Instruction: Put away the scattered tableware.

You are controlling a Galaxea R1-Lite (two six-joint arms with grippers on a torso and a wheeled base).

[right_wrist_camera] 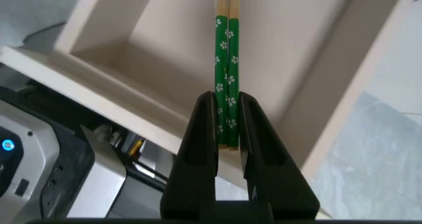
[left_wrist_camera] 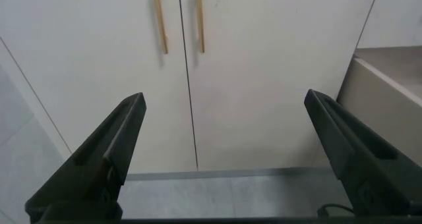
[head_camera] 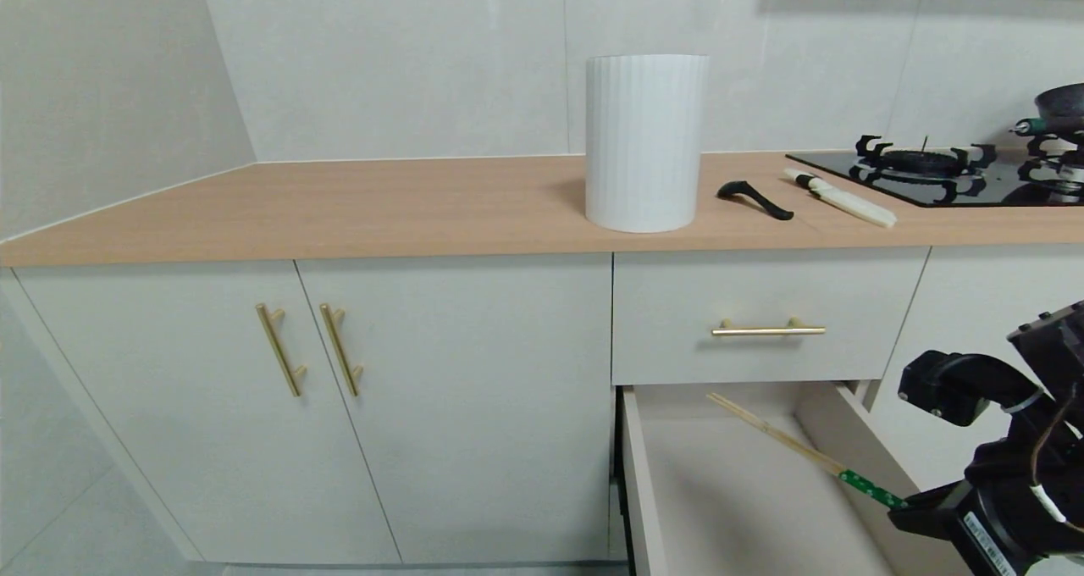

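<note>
the right end effector (head_camera: 910,508) pinches a pair of green-handled chopsticks (head_camera: 788,445) by the butt end, their shafts running away from it toward the back-left of the open drawer (head_camera: 641,491), above its floor. letting go looks the likely next call. the left end effector (left_wrist_camera: 224,102) hangs wide open facing the cabinet doors (left_wrist_camera: 264,66). a knife (head_camera: 838,196) and a black utensil (head_camera: 754,199) lie on the desk (head_camera: 381,212), nearer the right arm.

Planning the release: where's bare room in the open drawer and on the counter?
The drawer is bare between its left wall and the chopsticks held by the right gripper. The counter is bare from the corner wall to the white canister. It is crowded between the canister and the stove, where a black tool and a knife lie.
</note>
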